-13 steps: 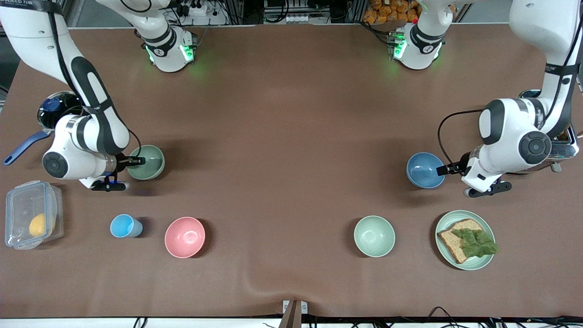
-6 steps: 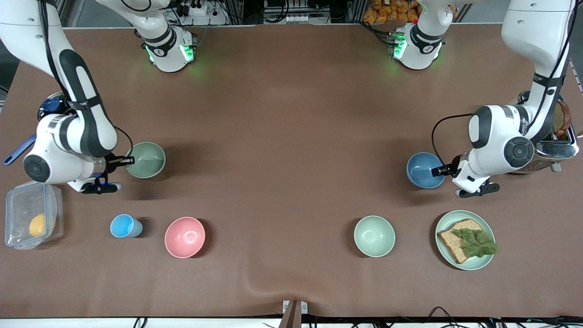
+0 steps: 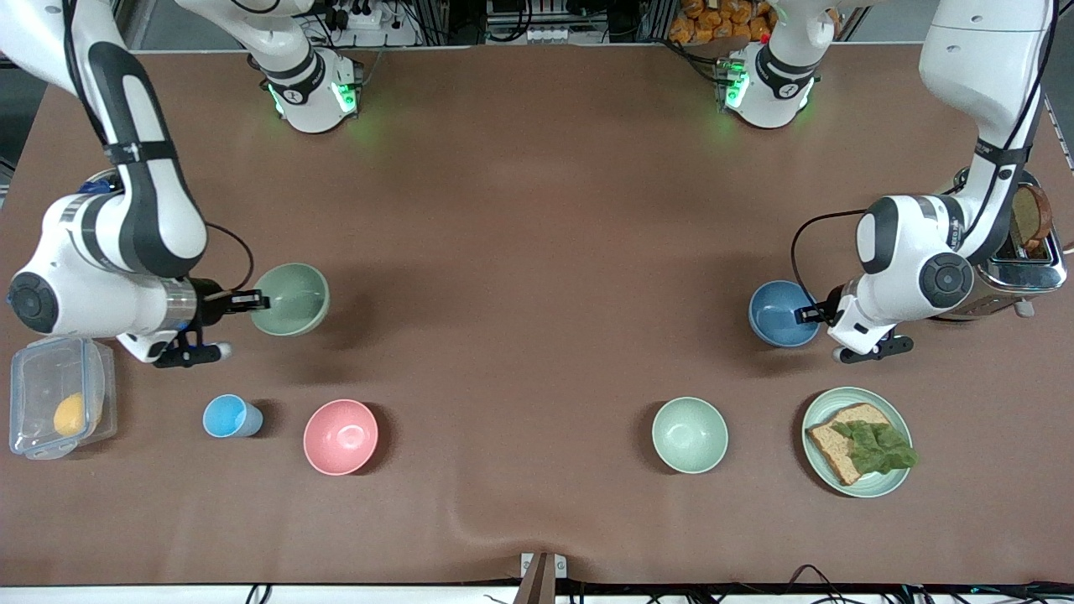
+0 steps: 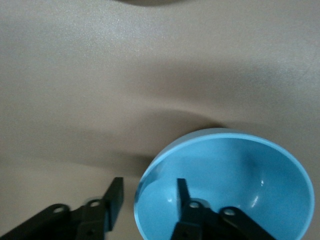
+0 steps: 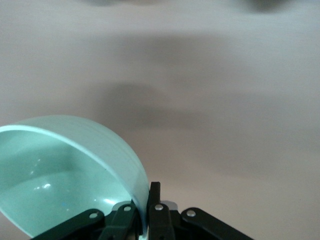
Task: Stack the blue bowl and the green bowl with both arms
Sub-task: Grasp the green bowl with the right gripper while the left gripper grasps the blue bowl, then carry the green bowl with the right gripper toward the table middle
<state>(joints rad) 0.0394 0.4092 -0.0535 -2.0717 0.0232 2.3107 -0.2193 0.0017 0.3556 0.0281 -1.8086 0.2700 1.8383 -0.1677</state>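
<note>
The right gripper (image 3: 252, 300) is clamped on the rim of the green bowl (image 3: 292, 299), one finger inside and one outside, and holds it tilted, clear of the table (image 3: 537, 252), toward the right arm's end, above a bare stretch of table. Toward the left arm's end, the left gripper (image 3: 807, 315) straddles the rim of the blue bowl (image 3: 779, 312), which sits on the table; its fingers (image 4: 114, 197) stand apart, one inside the bowl and one just outside, with a gap between the outer finger and the wall.
</note>
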